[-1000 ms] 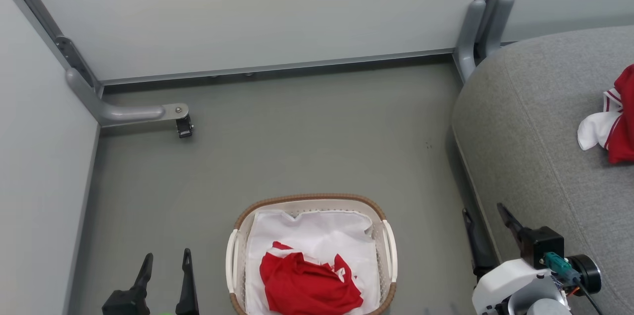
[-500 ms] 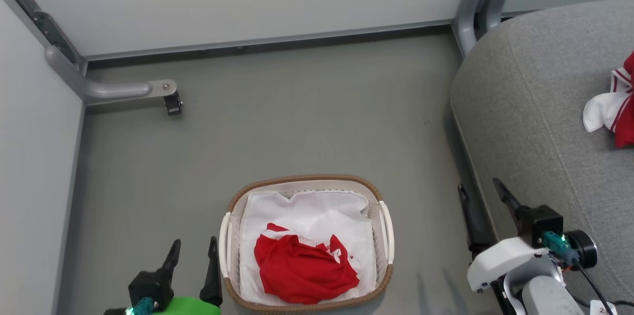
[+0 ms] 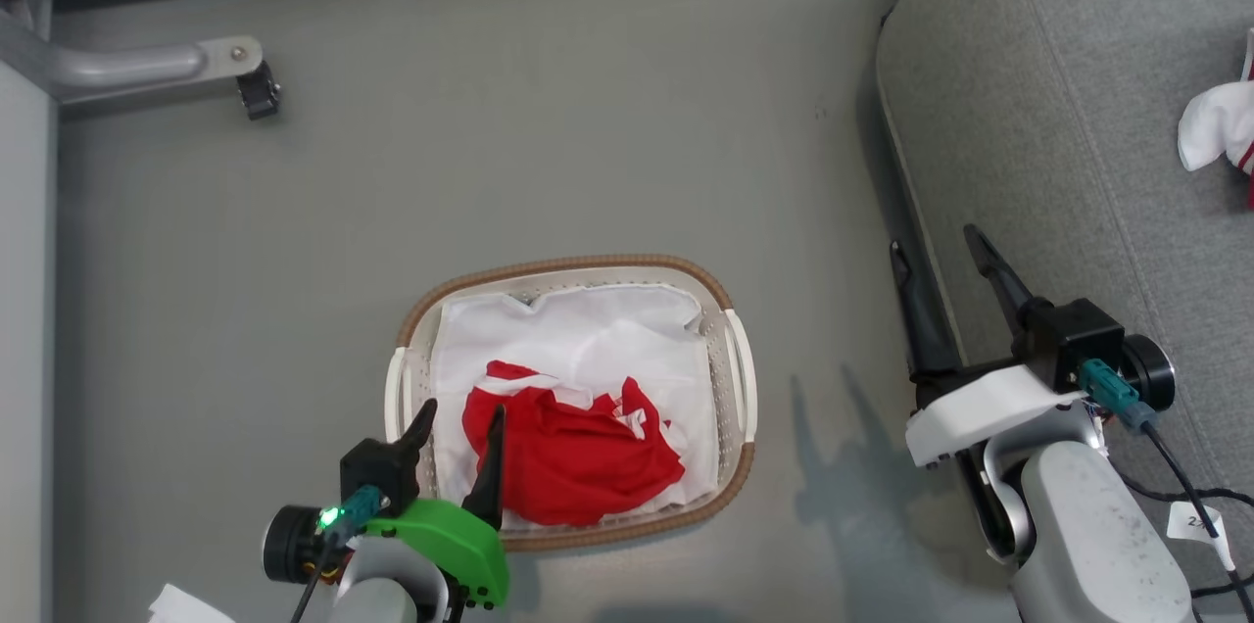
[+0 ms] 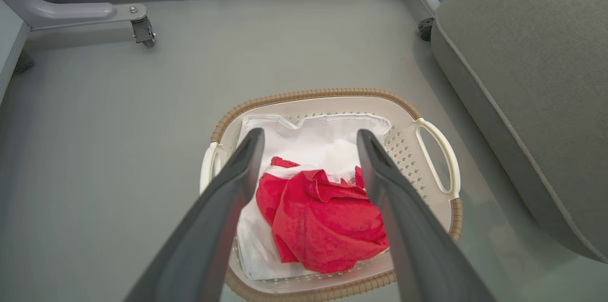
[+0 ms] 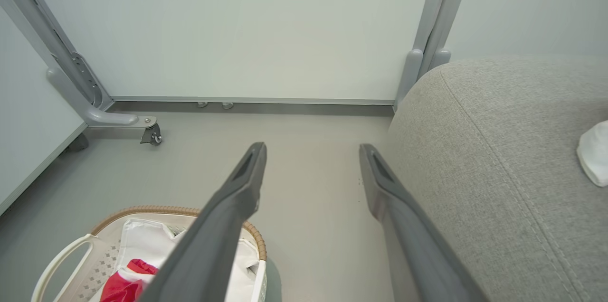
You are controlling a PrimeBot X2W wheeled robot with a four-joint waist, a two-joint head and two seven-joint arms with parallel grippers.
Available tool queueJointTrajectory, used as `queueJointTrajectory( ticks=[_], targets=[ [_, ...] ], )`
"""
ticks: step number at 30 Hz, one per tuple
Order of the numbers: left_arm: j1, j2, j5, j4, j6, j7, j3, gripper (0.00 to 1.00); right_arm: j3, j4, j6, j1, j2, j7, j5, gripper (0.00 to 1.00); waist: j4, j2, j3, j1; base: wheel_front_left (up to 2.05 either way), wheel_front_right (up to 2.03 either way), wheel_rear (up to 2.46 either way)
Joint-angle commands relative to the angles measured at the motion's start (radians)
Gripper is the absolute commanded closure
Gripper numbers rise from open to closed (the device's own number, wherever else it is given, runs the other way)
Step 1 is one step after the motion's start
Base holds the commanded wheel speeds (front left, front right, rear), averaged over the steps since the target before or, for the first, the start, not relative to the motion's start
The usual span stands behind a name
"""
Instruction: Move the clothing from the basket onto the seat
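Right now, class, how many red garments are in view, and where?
2. One red garment lies crumpled on the white liner in the basket. The other garment lies on the grey seat, cut off by the head view's right edge, mostly white trim showing. Others may hide underneath.

A grey floor point(image 3: 588, 114) spreads across the middle of the frame. At upper left, a grey metal leg point(image 3: 127, 65) ends in a black caster point(image 3: 259, 99). Pale panels point(image 5: 247, 31) stand behind, with grey posts point(image 5: 412, 74) at upper right.
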Motion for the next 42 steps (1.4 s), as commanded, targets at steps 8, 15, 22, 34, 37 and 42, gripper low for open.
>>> queueJointTrajectory(
  ticks=[8,15,22,34,37,42],
  targets=[
    [-0.179,0.005,-0.007,0.177,-0.002,0.001,-0.052,0.00,0.024,-0.025,-0.001,-0.077,-0.004,-0.002,0.032,0.00,-0.081,0.0000,0.205,0.0000,0.00,0.00,0.00],
    [-0.315,0.005,0.009,0.343,-0.006,0.001,-0.107,0.00,0.026,-0.035,-0.001,-0.114,-0.004,-0.002,0.046,0.00,-0.106,0.0000,0.286,0.0000,0.00,0.00,0.00],
    [-0.438,0.005,-0.006,0.516,-0.006,0.015,-0.152,0.00,0.033,-0.039,-0.001,-0.140,-0.003,-0.002,0.055,0.00,-0.125,0.0000,0.353,0.0000,0.00,0.00,0.00],
    [-0.540,0.005,-0.029,0.632,-0.009,0.140,-0.231,0.00,0.060,-0.035,-0.001,-0.169,-0.004,-0.002,0.077,0.00,-0.149,0.0000,0.425,0.0000,0.00,0.00,0.00],
    [-0.553,0.005,-0.032,0.637,-0.009,0.154,-0.247,0.00,0.064,-0.038,-0.001,-0.172,-0.004,-0.002,0.079,0.00,-0.153,0.0000,0.438,0.0000,0.00,0.00,0.00],
    [-0.573,0.005,-0.029,0.646,-0.017,0.172,-0.280,0.00,0.064,-0.043,-0.001,-0.169,-0.004,-0.002,0.083,0.00,-0.155,0.0000,0.459,0.0000,0.00,0.00,0.00]
  ],
)
